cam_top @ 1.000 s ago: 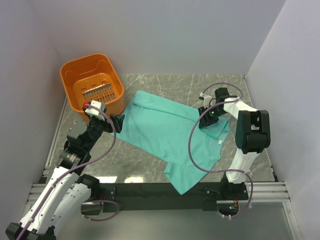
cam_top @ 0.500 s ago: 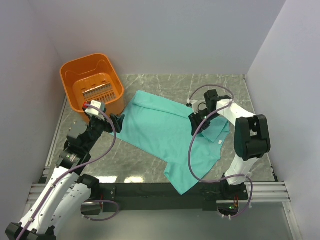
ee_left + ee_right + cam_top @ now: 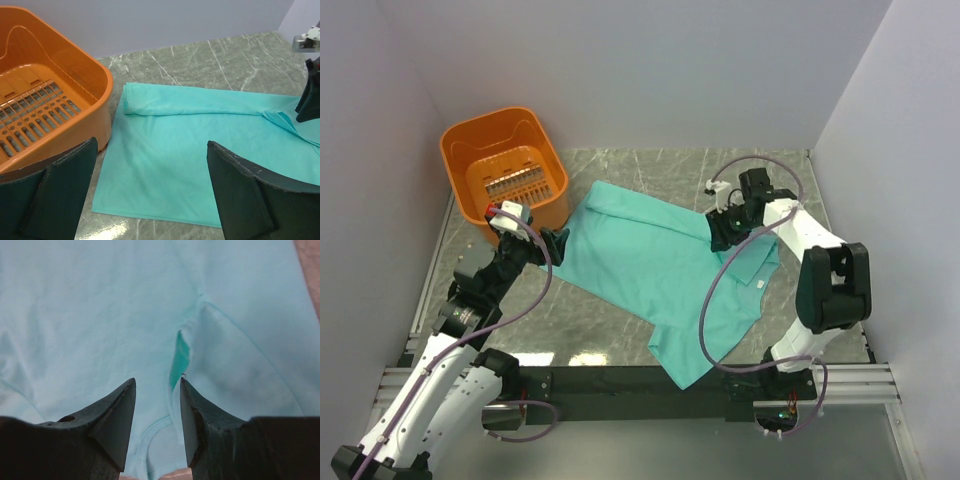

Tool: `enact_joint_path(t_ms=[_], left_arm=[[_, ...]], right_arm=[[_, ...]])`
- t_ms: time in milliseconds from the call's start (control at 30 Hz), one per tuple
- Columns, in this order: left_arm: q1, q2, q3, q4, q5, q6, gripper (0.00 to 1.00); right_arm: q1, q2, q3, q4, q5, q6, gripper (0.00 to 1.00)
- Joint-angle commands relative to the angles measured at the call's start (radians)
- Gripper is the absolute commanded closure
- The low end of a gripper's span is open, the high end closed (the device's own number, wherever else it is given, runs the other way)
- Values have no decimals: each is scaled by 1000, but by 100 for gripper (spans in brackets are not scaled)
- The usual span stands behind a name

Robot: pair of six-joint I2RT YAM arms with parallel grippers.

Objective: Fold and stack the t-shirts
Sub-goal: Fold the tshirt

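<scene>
One teal-green t-shirt [image 3: 660,270] lies spread on the marble table, its far long edge folded over into a roll [image 3: 200,106]. My left gripper [image 3: 558,243] hovers wide open at the shirt's left edge, with the hem [image 3: 150,217] showing between its fingers [image 3: 152,145]. My right gripper [image 3: 718,232] points down over the shirt's right part, near the neck. In the right wrist view its jaws [image 3: 157,382] stand partly open just above the t-shirt [image 3: 100,315]. A fold edge and the neck band [image 3: 150,440] lie between the tips, and nothing is pinched.
An orange plastic basket [image 3: 505,170] stands at the back left, close to the left gripper and the shirt's corner [image 3: 55,85]. Grey walls close in the table on three sides. A black rail [image 3: 640,385] with the arm bases runs along the near edge.
The right gripper swung left and nearer over the shirt, then back toward the far right. Its jaws kept the same gap. The left arm and the shirt have not moved.
</scene>
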Motion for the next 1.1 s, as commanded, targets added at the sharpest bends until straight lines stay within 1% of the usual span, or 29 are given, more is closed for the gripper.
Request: enact_joint_path(t_ms=[0, 133, 200, 400, 533, 667, 767, 800, 900, 1000, 1033, 1067], left_arm=[[-4, -10, 1, 33, -3, -3, 4], [-4, -8, 0, 33, -1, -3, 4], [-4, -7, 0, 32, 0, -3, 4], [-4, -7, 0, 35, 6, -3, 4], [-5, -7, -2, 36, 6, -3, 4], [-5, -7, -2, 36, 10, -4, 4], [-5, -5, -3, 38, 11, -4, 4], [-5, -4, -3, 38, 10, -4, 4], [-5, 0, -5, 39, 10, -13, 4], [-5, 13, -5, 41, -1, -44, 2], [-5, 16, -2, 39, -9, -62, 1], [-5, 33, 4, 32, -21, -85, 1]], right_arm=[[0, 66, 36, 96, 101, 97, 52], [4, 126, 75, 108, 126, 117, 52], [20, 150, 82, 96, 98, 107, 52], [96, 176, 59, 78, 63, 71, 52], [121, 209, 76, 53, 64, 68, 52], [124, 204, 89, 16, 58, 47, 52], [116, 154, 105, -28, 31, 1, 52], [112, 114, 108, -39, 15, -10, 52], [69, 23, 116, -86, -70, -65, 52], [34, -73, 78, -151, -156, -194, 51], [30, -101, 55, -163, -172, -267, 51], [33, -154, -6, -178, -199, -306, 50]])
